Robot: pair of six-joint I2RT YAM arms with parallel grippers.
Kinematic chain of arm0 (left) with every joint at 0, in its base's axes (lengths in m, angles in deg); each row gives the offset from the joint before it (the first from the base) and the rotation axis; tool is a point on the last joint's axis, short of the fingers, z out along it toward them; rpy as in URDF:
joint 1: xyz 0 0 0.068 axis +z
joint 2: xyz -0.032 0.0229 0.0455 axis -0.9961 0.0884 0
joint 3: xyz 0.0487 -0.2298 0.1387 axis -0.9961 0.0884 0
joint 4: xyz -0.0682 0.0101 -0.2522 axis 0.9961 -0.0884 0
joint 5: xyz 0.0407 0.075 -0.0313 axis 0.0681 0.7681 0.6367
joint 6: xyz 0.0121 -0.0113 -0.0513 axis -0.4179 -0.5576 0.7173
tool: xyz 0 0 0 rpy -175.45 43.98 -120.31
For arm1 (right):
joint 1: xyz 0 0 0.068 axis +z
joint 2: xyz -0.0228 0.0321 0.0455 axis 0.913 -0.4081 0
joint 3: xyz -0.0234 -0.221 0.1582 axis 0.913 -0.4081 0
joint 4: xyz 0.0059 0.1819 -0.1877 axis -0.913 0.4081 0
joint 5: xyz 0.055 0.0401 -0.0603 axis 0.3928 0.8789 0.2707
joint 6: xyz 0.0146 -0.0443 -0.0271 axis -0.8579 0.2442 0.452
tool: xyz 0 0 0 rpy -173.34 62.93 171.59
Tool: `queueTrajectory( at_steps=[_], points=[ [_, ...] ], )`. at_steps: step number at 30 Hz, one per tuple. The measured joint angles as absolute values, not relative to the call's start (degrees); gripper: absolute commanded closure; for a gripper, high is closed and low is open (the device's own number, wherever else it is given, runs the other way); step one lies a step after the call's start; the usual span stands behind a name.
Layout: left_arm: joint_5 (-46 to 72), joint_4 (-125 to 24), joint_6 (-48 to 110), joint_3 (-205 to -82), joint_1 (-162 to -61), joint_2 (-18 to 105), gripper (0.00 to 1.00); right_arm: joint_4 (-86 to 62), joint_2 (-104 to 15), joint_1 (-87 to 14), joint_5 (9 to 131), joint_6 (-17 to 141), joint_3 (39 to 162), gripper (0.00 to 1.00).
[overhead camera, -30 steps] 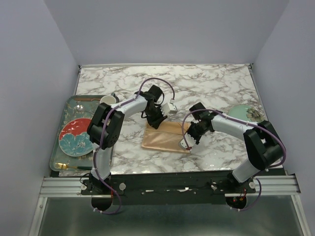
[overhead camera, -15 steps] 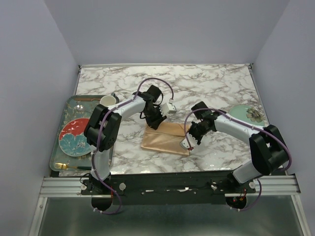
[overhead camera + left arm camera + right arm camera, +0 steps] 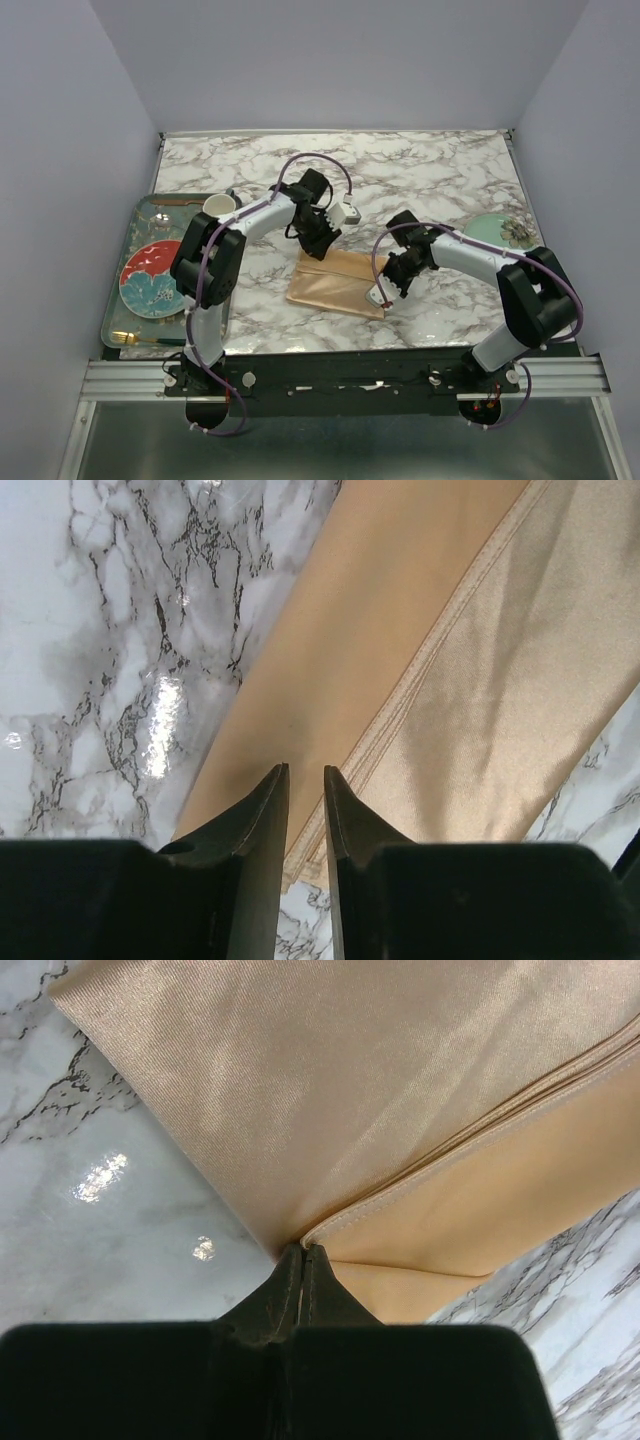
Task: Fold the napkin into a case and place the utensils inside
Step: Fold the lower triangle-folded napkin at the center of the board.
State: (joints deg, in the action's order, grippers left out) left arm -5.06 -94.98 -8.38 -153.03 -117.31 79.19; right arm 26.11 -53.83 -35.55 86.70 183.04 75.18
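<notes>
The peach-orange napkin point(image 3: 335, 282) lies folded into a layered rectangle on the marble table, between the arms. In the left wrist view its stitched hem point(image 3: 440, 650) runs diagonally under the jaws. My left gripper point(image 3: 318, 245) point(image 3: 305, 772) hovers over the napkin's far left corner, its jaws a narrow gap apart with nothing between them. My right gripper point(image 3: 383, 290) point(image 3: 303, 1250) is shut on the napkin point(image 3: 330, 1080) at a corner of its upper layer, midway along the right edge. A gold utensil point(image 3: 140, 341) lies at the tray's near edge.
A grey patterned tray point(image 3: 112, 310) at the left holds a red flowered plate point(image 3: 152, 277) and a white cup point(image 3: 219, 205). A pale green plate point(image 3: 497, 230) sits at the right, behind my right arm.
My left wrist has shifted slightly back and up from the napkin's far corner. My right gripper stays pinched midway along the napkin's right edge. The napkin has not visibly moved.
</notes>
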Motion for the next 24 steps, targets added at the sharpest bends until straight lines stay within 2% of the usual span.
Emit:
queueTrajectory(
  at_steps=[5,9,10,12,14,20,24],
  points=[
    [-4.7,-94.9,-7.6,-152.3,-117.3,81.3,0.77,26.1,-53.8,-35.5,86.7,183.0,75.2,0.87],
    [-4.5,-95.2,-7.5,-150.8,-117.3,81.7,0.78,26.0,-52.9,-35.5,86.5,183.1,74.9,0.7],
    [-4.5,-95.1,-7.4,-150.6,-117.3,81.7,0.78,26.1,-52.1,-35.5,86.4,183.1,74.8,0.63],
    [-4.6,-94.7,-7.4,-150.1,-117.3,81.3,0.78,26.3,-49.8,-35.5,86.2,182.9,74.8,0.62],
    [-4.6,-94.3,-7.3,-149.4,-117.3,81.0,0.78,26.4,-46.6,-35.5,86.1,181.5,74.8,0.54],
    [-4.6,-93.9,-7.0,-149.0,-117.3,80.7,0.78,28.4,-37.0,-36.0,86.1,172.3,74.4,0.52],
    [-4.6,-93.8,-7.0,-149.0,-117.3,80.7,0.79,29.9,-33.9,-38.2,87.4,163.6,74.6,0.55]
  ],
)
